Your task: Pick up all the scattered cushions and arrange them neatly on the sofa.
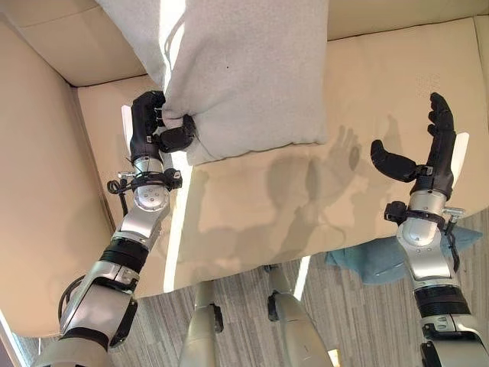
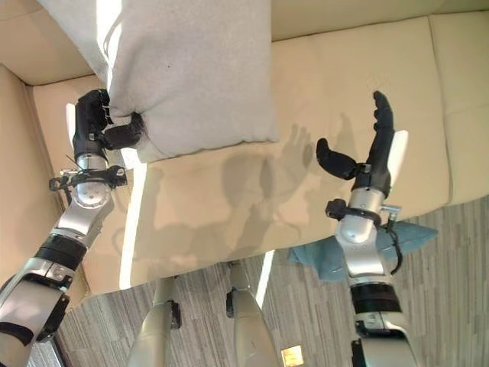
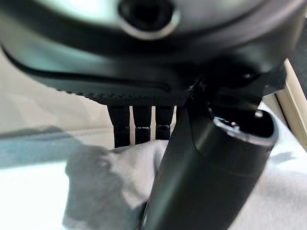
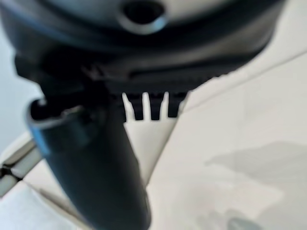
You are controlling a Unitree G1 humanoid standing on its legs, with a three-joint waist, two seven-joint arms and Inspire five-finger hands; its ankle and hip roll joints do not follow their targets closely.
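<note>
I have the grey cushion pinched at its lower corner by my left hand, thumb and fingers curled round the fabric; in the left wrist view the cloth bunches between the thumb and the row of fingers. The cushion hangs tilted over the back part of the beige sofa, its top edge running out of the head views, its bottom corner above the seat near the sofa's left armrest, and my own shadow falls onto the seat just in front of it. My right hand is well apart from the cushion, raised over the right part of the sofa seat near its front edge, with fingers straight and spread and the thumb standing out, holding nothing; the right wrist view shows bare sofa upholstery past it. Below the sofa's front edge, by my right forearm, a blue cushion lies on the grey striped carpet, partly hidden behind the arm.
</note>
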